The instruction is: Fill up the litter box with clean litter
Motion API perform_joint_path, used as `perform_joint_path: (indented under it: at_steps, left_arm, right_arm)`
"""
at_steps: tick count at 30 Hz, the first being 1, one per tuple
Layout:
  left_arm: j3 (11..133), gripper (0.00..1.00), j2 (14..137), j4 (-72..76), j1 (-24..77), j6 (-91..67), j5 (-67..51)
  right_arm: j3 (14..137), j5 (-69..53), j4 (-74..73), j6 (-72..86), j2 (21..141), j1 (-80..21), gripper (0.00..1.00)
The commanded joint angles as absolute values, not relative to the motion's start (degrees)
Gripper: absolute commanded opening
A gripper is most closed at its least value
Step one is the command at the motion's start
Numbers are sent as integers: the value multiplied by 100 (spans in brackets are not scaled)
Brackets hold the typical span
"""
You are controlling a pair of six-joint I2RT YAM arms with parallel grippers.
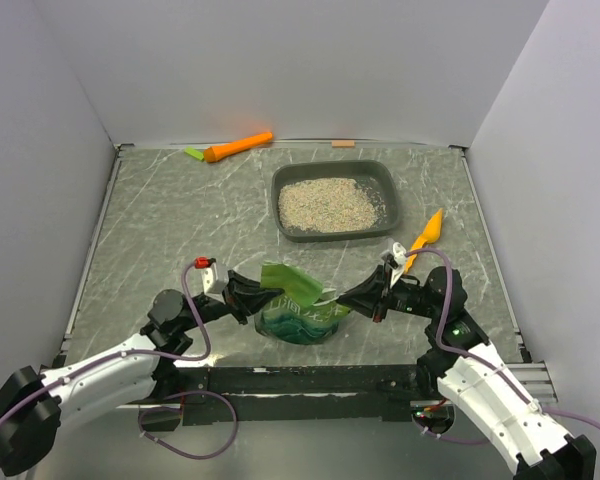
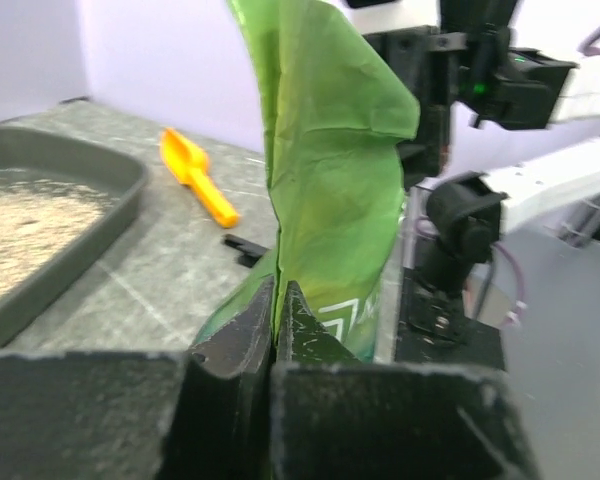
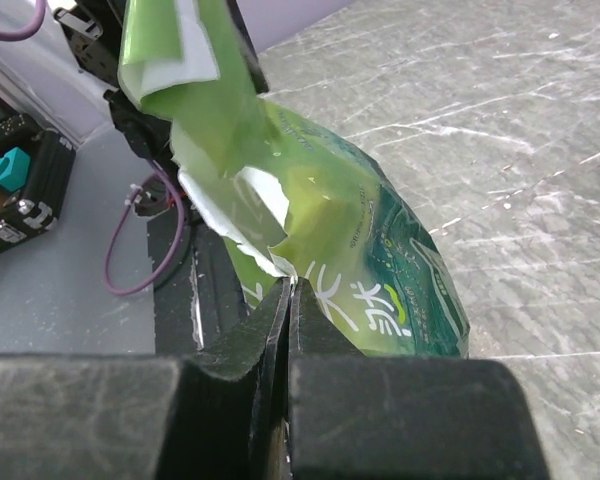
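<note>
The dark grey litter box (image 1: 380, 176) sits at the back centre of the table, with a layer of beige clean litter (image 1: 326, 204) in it; its corner shows in the left wrist view (image 2: 100, 225). A green-teal bag (image 1: 302, 318) stands near the front edge, its torn top open. My left gripper (image 1: 261, 298) is shut on the bag's left top edge (image 2: 320, 150). My right gripper (image 1: 342, 300) is shut on the bag's right top edge (image 3: 380, 270).
An orange scoop (image 1: 426, 236) lies right of the litter box, also in the left wrist view (image 2: 195, 172). An orange carrot-like toy (image 1: 235, 147) lies at the back wall. White walls enclose the table.
</note>
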State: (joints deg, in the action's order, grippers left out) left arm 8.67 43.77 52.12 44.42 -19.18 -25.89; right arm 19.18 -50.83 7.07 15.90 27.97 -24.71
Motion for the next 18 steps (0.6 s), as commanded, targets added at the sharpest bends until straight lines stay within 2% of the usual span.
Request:
perform_joint_path:
  at_steps: [1, 5, 8, 9, 16, 18]
  left_arm:
    - [1098, 1, 4666, 5994, 4412, -2329, -3453]
    - [1256, 1, 4790, 5767, 4412, -2724, -3551]
    - [1441, 1, 4501, 4776, 4421, -2997, -3288]
    - [1528, 1, 4352, 4015, 4421, -3006, -3009]
    - [1555, 1, 2210, 1367, 4421, -3409, -1400]
    - [1564, 1, 1996, 986, 4412, -3795, -1197]
  right_arm:
    - [2003, -4888, 678, 1898, 2681, -2452, 0]
    - [2241, -4527, 19, 2153, 2803, -2443, 0]
    - [2487, -4518, -743, 2329, 2997, -2452, 0]
    - [2531, -4544, -869, 2364, 2988, -2443, 0]
    - [2496, -4904, -1441, 2777, 2759, -2443, 0]
    - [2487, -5062, -1529, 2908, 2830, -2435, 0]
